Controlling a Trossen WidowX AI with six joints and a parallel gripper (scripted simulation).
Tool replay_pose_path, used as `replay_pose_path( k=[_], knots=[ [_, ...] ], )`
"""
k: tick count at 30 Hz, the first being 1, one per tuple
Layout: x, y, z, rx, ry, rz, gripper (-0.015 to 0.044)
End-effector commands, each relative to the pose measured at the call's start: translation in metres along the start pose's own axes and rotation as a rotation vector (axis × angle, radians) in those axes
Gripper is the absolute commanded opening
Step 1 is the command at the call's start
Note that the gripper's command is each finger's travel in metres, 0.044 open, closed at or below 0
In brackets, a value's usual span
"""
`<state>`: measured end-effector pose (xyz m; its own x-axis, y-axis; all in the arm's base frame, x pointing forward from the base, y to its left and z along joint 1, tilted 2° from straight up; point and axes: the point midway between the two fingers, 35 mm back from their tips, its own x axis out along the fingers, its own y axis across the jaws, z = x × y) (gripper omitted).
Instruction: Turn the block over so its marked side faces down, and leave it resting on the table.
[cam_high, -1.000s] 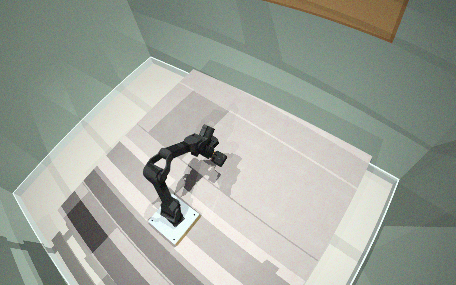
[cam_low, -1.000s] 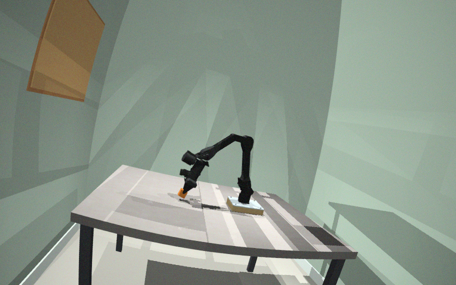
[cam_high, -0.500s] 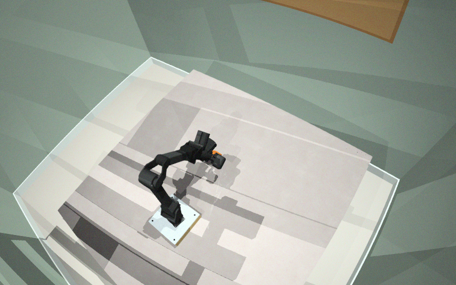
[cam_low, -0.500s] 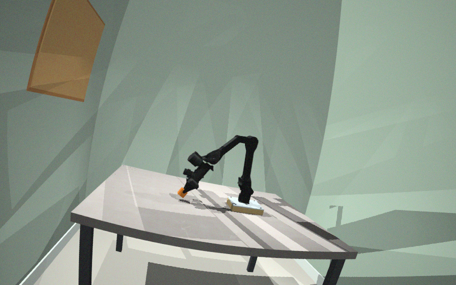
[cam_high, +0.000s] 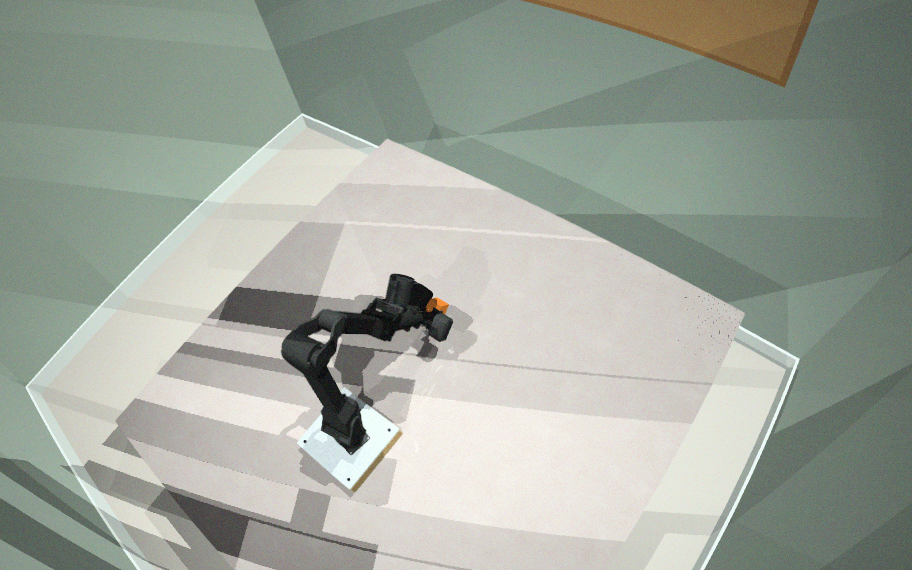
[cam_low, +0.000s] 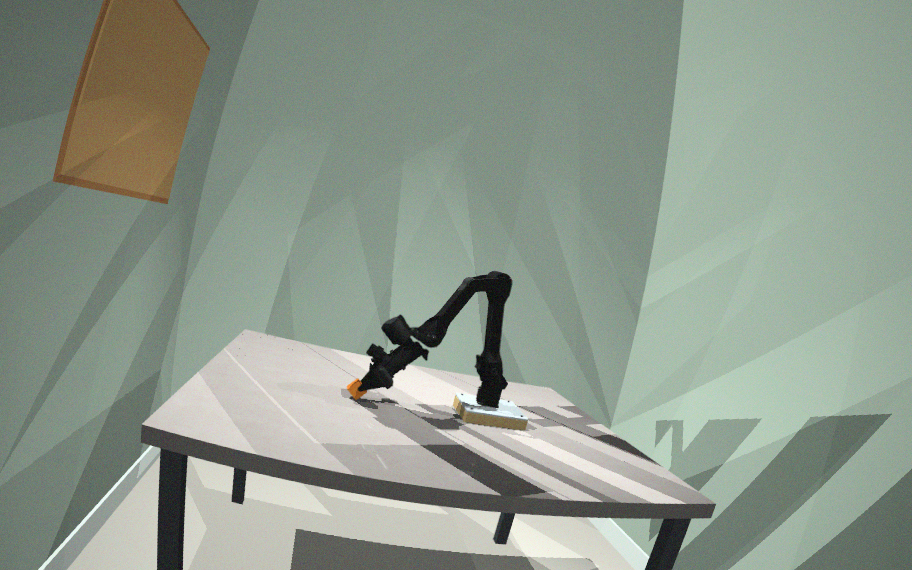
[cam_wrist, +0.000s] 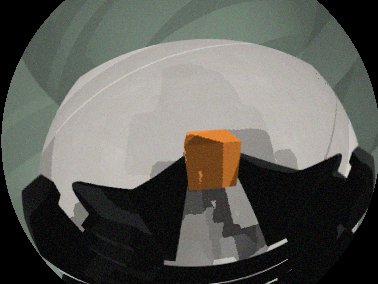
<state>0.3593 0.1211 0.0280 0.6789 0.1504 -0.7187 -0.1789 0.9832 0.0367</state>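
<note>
An orange block (cam_high: 440, 305) (cam_low: 355, 389) (cam_wrist: 205, 167) is held between the two black fingertips. My gripper (cam_low: 359, 387) (cam_wrist: 210, 159) is shut on the block and slants down toward the table (cam_high: 551, 322) (cam_low: 269, 430) (cam_wrist: 110, 110). The block is tilted in the exterior view, low over the table; I cannot tell whether an edge touches. Its marked side cannot be made out in any view. The fingers and the arm hide part of the block in the top view.
The arm's white base plate (cam_high: 376, 436) (cam_low: 504, 410) stands on the table behind the gripper. Shadows of the arm and hard light stripes cross the table top. An orange-brown panel (cam_high: 739, 33) (cam_low: 134, 107) is on the wall, away from the arm.
</note>
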Motion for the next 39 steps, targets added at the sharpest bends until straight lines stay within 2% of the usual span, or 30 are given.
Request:
replay_pose_path(
  k=[1, 17, 37, 39],
  knots=[
    [0.004, 0.0, -0.007, -0.007, -0.053, -0.004, 0.0],
    [-0.004, -0.002, -0.018, 0.001, -0.292, -0.004, 0.0],
    [-0.008, -0.002, -0.017, 0.002, -0.332, -0.004, 0.0],
    [-0.008, -0.002, -0.017, 0.002, -0.332, -0.004, 0.0053]
  ],
)
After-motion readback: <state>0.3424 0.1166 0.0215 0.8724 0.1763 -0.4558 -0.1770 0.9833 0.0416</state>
